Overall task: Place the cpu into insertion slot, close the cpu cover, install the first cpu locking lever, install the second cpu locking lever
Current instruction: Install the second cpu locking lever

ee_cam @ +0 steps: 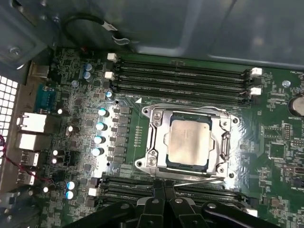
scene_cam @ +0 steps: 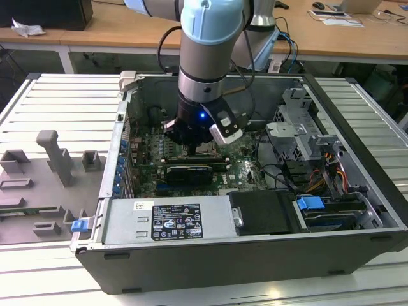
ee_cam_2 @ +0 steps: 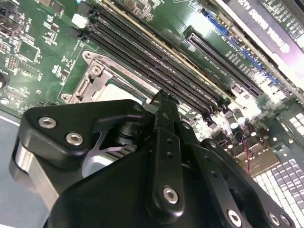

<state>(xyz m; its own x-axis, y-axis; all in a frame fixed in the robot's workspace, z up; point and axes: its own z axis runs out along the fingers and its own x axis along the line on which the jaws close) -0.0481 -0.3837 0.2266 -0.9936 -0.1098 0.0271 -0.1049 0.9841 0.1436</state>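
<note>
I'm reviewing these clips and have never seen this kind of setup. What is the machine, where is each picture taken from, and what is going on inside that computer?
The machine is a single robot arm reaching down into an open computer case. The exterior view comes from a camera standing off the arm. Both wrist views come from cameras riding on the arm, looking down past its black gripper at the green motherboard.

In the first wrist view, the cpu, a pale metal square, already sits in the insertion slot, with the silver cpu cover framing it. The gripper sits right at the slot's edge beside a thin lever. Its fingers are together and hold nothing I can see.
</note>
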